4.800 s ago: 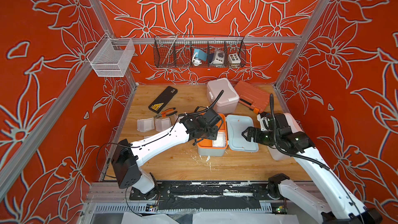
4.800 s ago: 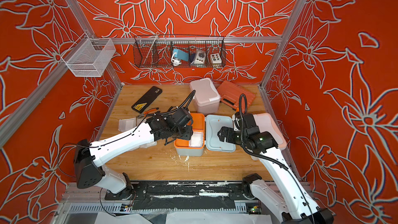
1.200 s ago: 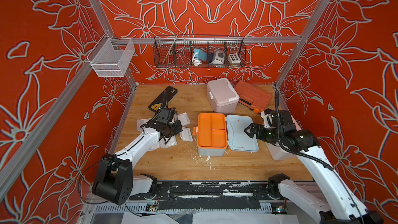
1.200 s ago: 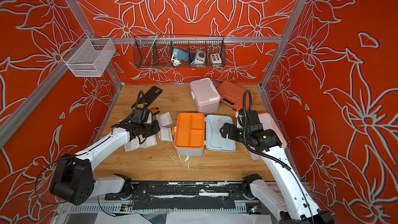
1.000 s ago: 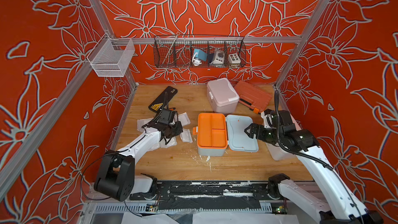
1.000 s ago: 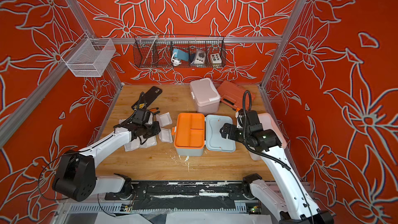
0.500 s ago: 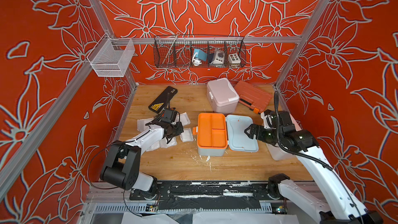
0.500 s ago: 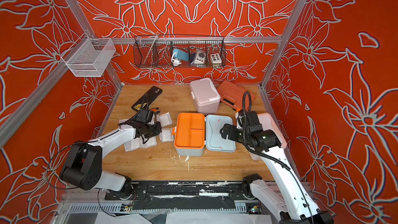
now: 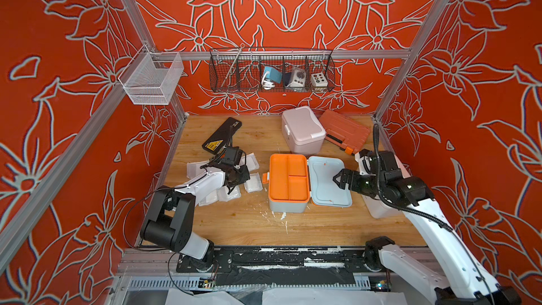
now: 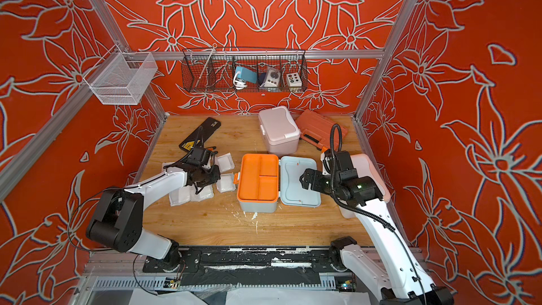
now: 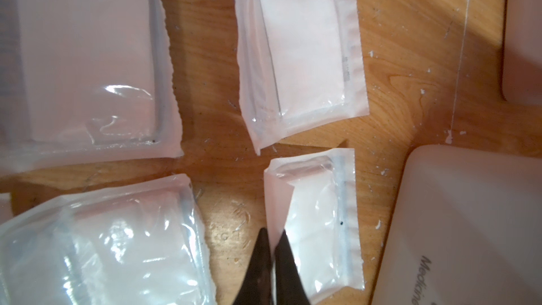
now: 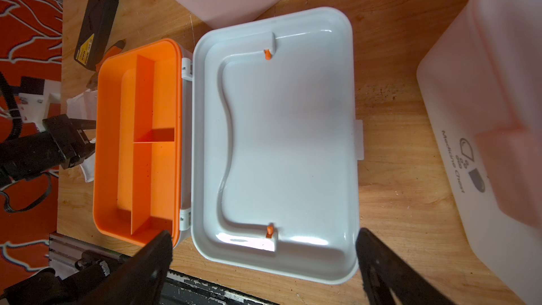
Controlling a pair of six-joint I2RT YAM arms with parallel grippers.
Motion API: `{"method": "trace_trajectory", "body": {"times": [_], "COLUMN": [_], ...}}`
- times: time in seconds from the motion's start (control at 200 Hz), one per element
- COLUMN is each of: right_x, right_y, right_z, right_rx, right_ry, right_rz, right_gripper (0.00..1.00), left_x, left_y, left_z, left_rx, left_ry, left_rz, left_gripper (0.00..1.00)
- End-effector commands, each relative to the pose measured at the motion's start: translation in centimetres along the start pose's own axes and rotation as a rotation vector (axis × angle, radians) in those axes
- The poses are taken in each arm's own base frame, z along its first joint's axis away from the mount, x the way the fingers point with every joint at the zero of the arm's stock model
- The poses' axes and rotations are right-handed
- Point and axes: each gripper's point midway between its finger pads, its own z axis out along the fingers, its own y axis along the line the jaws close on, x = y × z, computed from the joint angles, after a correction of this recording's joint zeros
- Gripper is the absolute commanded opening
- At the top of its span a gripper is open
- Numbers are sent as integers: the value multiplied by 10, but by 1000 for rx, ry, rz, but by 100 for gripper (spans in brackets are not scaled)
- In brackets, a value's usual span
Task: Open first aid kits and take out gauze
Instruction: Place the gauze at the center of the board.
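Observation:
The pale blue-grey first aid kit lies open mid-table, showing its orange tray (image 9: 289, 178) and flat lid (image 9: 328, 181). The pink kit (image 9: 303, 133) stands shut behind it. Another pink kit (image 10: 368, 165) sits under my right arm. Several gauze packets (image 9: 228, 193) lie left of the open kit. My left gripper (image 9: 239, 177) (image 11: 273, 234) is shut on the edge of one gauze packet (image 11: 316, 224), low over the table. My right gripper (image 9: 337, 178) (image 12: 264, 234) hangs open over the lid's right edge, holding nothing.
A long black case (image 9: 221, 136) lies at the back left, and a ribbed orange tool case (image 9: 343, 130) at the back right. A wire basket (image 9: 271, 73) with small devices hangs on the back wall. A white mesh basket (image 9: 151, 79) hangs on the left rail.
The left gripper has left the open kit and come over the gauze pile; in the last second its elbow shifted while the gripper stayed there. The right arm hardly moved.

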Motion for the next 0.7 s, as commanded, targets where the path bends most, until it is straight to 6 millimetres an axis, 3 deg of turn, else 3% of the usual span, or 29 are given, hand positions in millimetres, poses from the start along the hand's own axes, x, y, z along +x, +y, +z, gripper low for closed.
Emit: {"method": "trace_trajectory", "body": {"times": [0.0,0.155,0.405,0.55,0.696], "right_x": [3,3,1,2,1], "right_y": [-5,-4,-2,3,9], "right_z": [0,-1,1,4,4], "right_rx": [23,19,9,-22,-58], "right_ry": [12,11,17,28,22], "right_rz": [-1,-1,1,-8,-39], "right_gripper": [98,98,98,98,98], "left_x": [-4,-3,-5,-13,-23], "left_y": [4,5,0,-9,-21], "left_z": [1,1,-4,-20,-50], "left_rx": [-32,-32,-12,15,66], "left_ry": [1,4,-1,-31,-86], "left_rz": [12,11,16,29,43], "left_gripper": [0,0,26,39,53]}}
